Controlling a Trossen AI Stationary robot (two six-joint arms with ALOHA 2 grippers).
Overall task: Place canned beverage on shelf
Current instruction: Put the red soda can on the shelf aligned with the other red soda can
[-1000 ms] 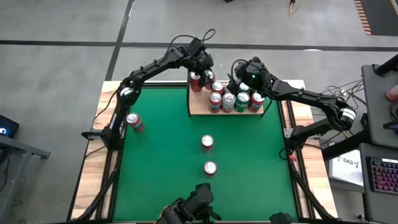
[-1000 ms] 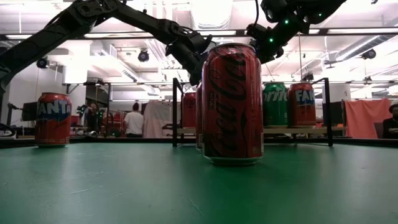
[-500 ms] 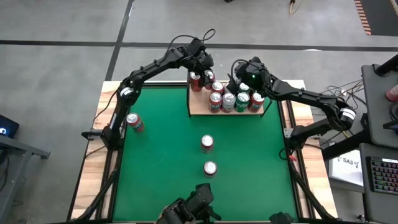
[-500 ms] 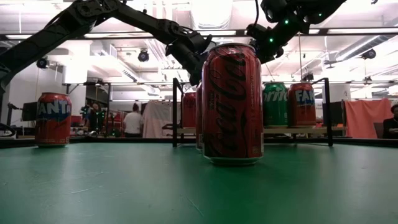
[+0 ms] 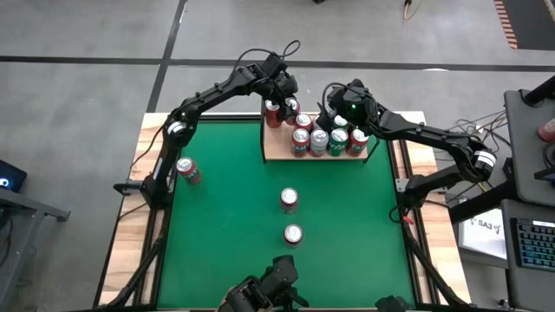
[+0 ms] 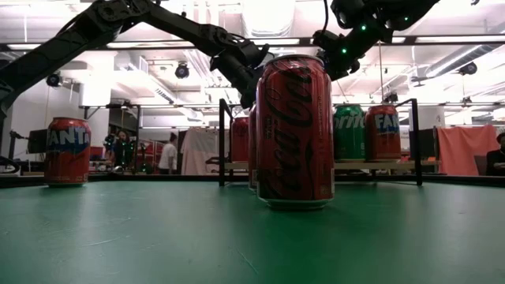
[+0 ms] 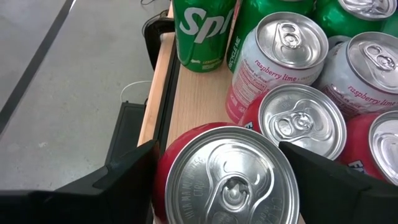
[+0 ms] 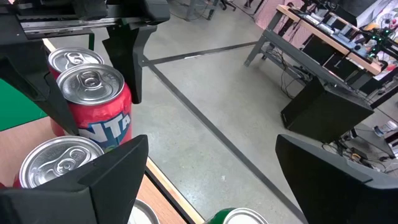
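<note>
Left gripper (image 7: 217,180) straddles a red can (image 7: 227,177) on the shelf (image 5: 277,152); right gripper (image 8: 211,180) spread, empty.

A green felt tabletop (image 5: 234,208) sits on a light wooden table (image 5: 137,208) over a grey floor (image 5: 87,52); a keyboard (image 5: 531,244) lies on a desk at the right edge, with a white box low beside the desk; in the low view a person (image 6: 168,154) in a white top stands far back under ceiling lights (image 6: 268,20); a salmon cloth (image 6: 461,148) hangs at right
</note>
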